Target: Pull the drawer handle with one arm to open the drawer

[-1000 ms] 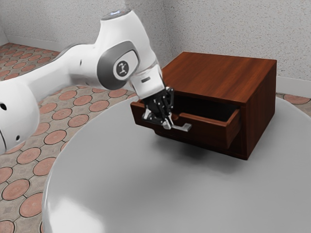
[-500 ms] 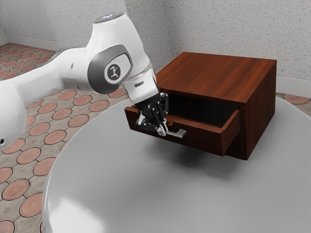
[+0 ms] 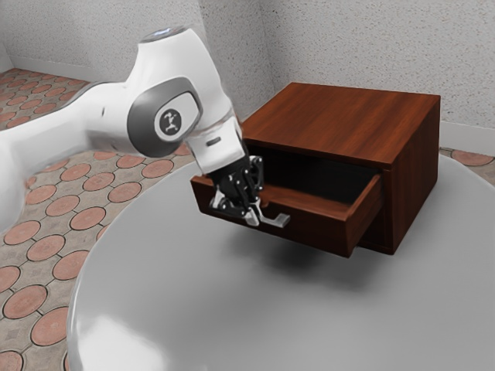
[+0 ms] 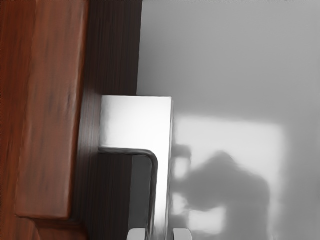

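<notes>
One table (image 3: pixel 232 309), seemingly just below handle (image 3: pixel 275 219)

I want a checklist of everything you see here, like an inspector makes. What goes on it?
Surface: round grey table, smooth.
Job's things: wooden cabinet; its drawer is partly pulled out; silver handle on the drawer front.
Clutter: nothing seen.
Grippers: black tool, shut on the handle.
Cables: nothing seen.
Surroundings: tiled floor with round reddish tiles, speckled walls.
</notes>
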Tool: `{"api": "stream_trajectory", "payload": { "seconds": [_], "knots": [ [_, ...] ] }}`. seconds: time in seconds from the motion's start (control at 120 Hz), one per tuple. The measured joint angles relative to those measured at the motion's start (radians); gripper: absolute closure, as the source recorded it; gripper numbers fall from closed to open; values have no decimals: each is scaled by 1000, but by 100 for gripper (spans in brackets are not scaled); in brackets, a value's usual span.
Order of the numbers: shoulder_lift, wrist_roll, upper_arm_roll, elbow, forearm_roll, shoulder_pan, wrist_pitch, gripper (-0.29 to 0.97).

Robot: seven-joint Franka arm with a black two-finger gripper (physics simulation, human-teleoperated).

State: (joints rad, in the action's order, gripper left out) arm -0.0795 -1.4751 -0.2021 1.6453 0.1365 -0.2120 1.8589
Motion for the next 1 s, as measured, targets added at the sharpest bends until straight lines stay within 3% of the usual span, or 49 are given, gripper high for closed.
{"api": "stream_trajectory", "payload": {
  "seconds": [0.667,0.817,1.0],
  "knots": [
    [104,6,3,101,-1,-6,34,73],
    [125,6,7,88,-6,-6,35,58],
    [156,6,17,48,-5,-12,33,29]
  ]
}}
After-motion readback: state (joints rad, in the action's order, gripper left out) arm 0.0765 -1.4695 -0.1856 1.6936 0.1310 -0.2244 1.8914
